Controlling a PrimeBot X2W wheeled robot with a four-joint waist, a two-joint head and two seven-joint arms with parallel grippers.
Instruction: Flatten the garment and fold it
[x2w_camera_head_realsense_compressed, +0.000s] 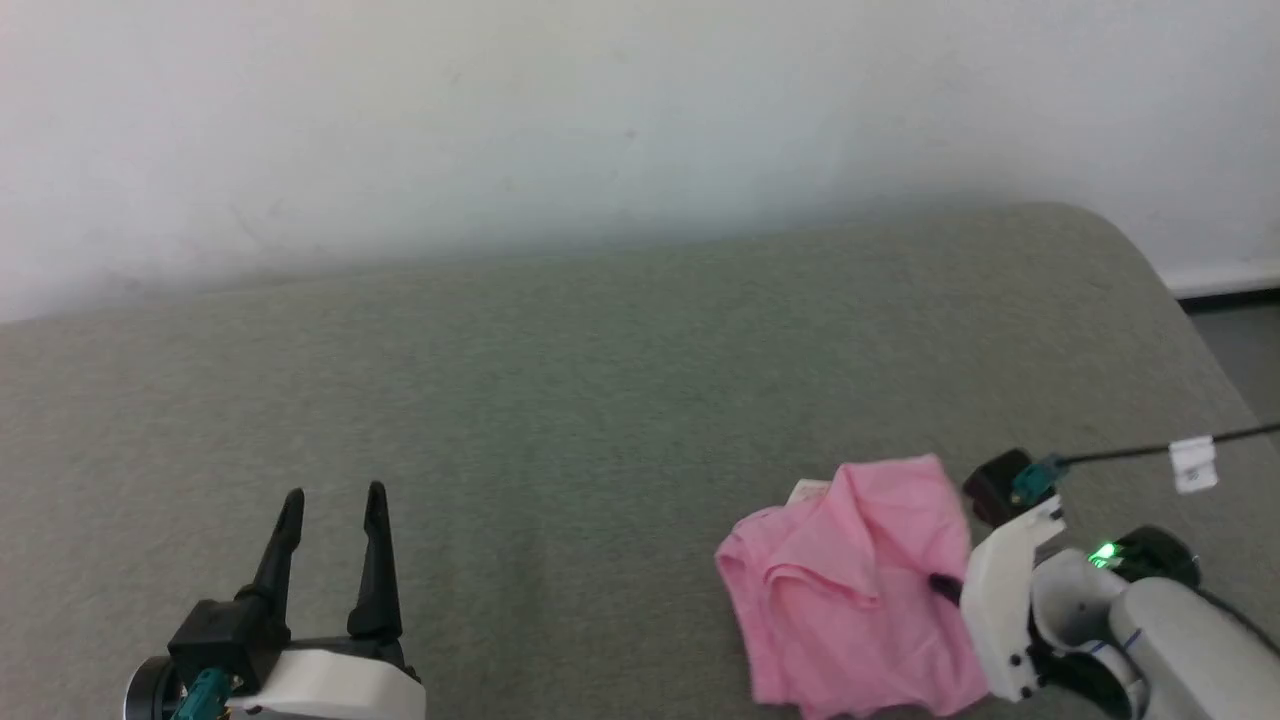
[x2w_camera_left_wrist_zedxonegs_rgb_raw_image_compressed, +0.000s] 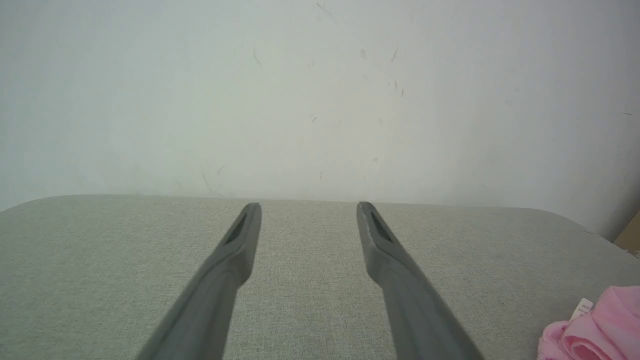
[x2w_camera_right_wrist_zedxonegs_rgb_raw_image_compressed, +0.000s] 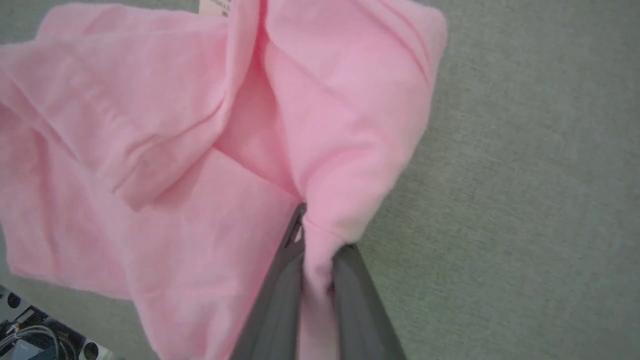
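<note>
Grey-green fabric surface (x2w_camera_head_realsense_compressed: 600, 400) meets a white wall (x2w_camera_head_realsense_compressed: 600, 100); right fingers (x2w_camera_right_wrist_zedxonegs_rgb_raw_image_compressed: 280, 300) pinch the pink garment (x2w_camera_right_wrist_zedxonegs_rgb_raw_image_compressed: 150, 150), left fingers (x2w_camera_left_wrist_zedxonegs_rgb_raw_image_compressed: 225, 260) spread empty.

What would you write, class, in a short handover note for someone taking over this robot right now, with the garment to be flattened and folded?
Left pincer: open, empty, at the near left of the grey cloth surface, well apart from the garment.
Right pincer: shut on a fold at the garment's edge.
Garment: pink, crumpled in a heap at the near right, with its white label on the far side.
Done: one grip taken.
Left: spread it flat, then fold it.
</note>
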